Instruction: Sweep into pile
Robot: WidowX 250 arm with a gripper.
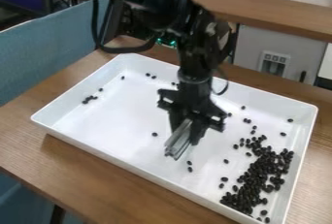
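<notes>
Black two-finger gripper closed on slim grey tool, over middle of white rectangular tray. Small black oval beans heaped at near right corner, others scattered left, far and middle.

White tray, one, on one wooden surface; tool, one, with one grey implement. Small black beans, many: the main heap, toward the tray's near right corner, lies too dense for an exact count. Loose beans, scattered: one left of the grey implement, two just to its near right, three near the tray's far left corner, and a few toward its left edge, too closely set to number surely.
</notes>
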